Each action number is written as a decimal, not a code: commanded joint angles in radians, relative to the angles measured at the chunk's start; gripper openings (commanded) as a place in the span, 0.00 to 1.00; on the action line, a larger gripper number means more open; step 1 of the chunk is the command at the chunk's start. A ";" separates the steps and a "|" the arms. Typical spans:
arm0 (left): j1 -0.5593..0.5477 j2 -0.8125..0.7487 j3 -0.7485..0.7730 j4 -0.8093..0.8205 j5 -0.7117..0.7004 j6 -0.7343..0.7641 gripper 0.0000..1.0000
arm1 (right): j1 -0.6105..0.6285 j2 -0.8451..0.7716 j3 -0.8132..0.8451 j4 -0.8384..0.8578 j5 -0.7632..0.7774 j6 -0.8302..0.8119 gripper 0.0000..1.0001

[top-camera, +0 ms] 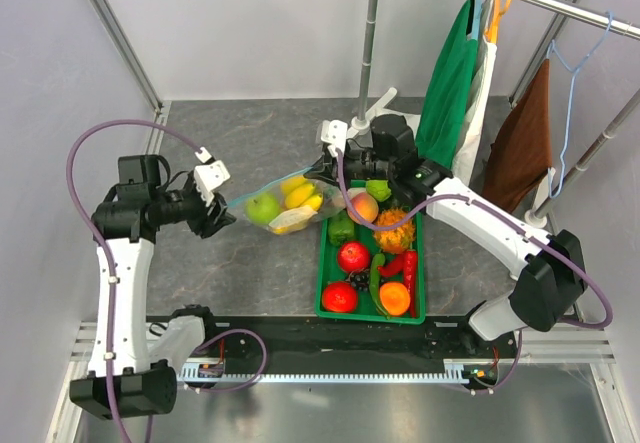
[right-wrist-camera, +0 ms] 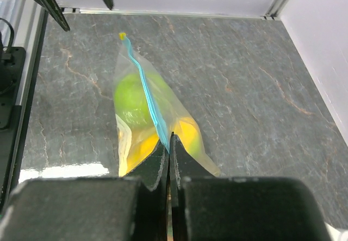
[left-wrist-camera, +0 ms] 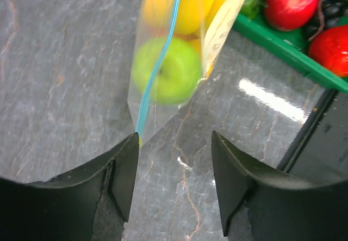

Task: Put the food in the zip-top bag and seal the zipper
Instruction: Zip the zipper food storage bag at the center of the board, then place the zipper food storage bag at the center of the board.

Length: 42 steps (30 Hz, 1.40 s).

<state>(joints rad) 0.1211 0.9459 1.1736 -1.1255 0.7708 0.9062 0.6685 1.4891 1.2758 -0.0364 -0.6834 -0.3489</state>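
Note:
The clear zip-top bag (top-camera: 285,206) hangs stretched between my two grippers above the table. It holds a green apple (top-camera: 263,207) and yellow bananas (top-camera: 300,195). Its light-blue zipper (top-camera: 270,188) runs along the top edge. My right gripper (top-camera: 335,176) is shut on the zipper's right end (right-wrist-camera: 163,135). My left gripper (top-camera: 227,206) is open at the bag's left corner. In the left wrist view the zipper's end (left-wrist-camera: 138,129) touches the left fingertip (left-wrist-camera: 130,148), with the apple (left-wrist-camera: 168,69) just beyond. More food lies in the green crate (top-camera: 325,263).
The crate holds a red tomato (top-camera: 353,256), an orange (top-camera: 395,298), a red chili (top-camera: 410,268), a green pepper (top-camera: 342,228) and other pieces. A clothes rack pole (top-camera: 372,33) with green (top-camera: 450,73) and brown (top-camera: 525,148) garments stands at the back right.

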 commanded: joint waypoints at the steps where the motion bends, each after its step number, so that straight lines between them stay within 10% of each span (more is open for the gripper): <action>1: -0.076 0.051 0.077 -0.008 0.036 -0.067 0.64 | 0.020 -0.013 0.042 0.067 -0.048 -0.036 0.00; 9: -0.353 0.085 0.061 0.145 -0.247 -0.116 0.61 | 0.048 -0.003 0.060 0.052 -0.054 -0.064 0.00; 20: -0.429 0.177 0.064 0.145 -0.252 -0.204 0.47 | 0.068 0.008 0.057 0.059 -0.054 -0.076 0.00; 23: -0.429 0.183 0.070 0.153 -0.240 -0.243 0.35 | 0.074 0.013 0.060 0.066 -0.053 -0.078 0.00; 26: -0.431 0.186 0.089 0.153 -0.240 -0.332 0.02 | 0.082 0.020 0.062 0.073 -0.044 -0.078 0.00; 29: -0.429 0.189 0.129 0.138 -0.193 -0.458 0.02 | 0.086 0.031 0.065 0.093 -0.007 -0.055 0.00; 33: -0.422 0.177 0.144 0.150 -0.150 -0.619 0.02 | 0.086 0.059 0.097 0.122 0.100 0.046 0.65; 36: -0.388 0.179 0.167 0.150 -0.146 -0.726 0.02 | 0.085 0.065 0.128 0.116 0.218 0.109 0.96; 42: -0.308 0.241 0.288 0.159 -0.205 -1.053 0.02 | 0.080 0.023 0.158 0.086 0.317 0.215 0.98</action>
<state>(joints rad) -0.2283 1.1542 1.3476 -1.0203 0.5774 0.1524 0.7498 1.5528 1.3750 0.0341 -0.4717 -0.2405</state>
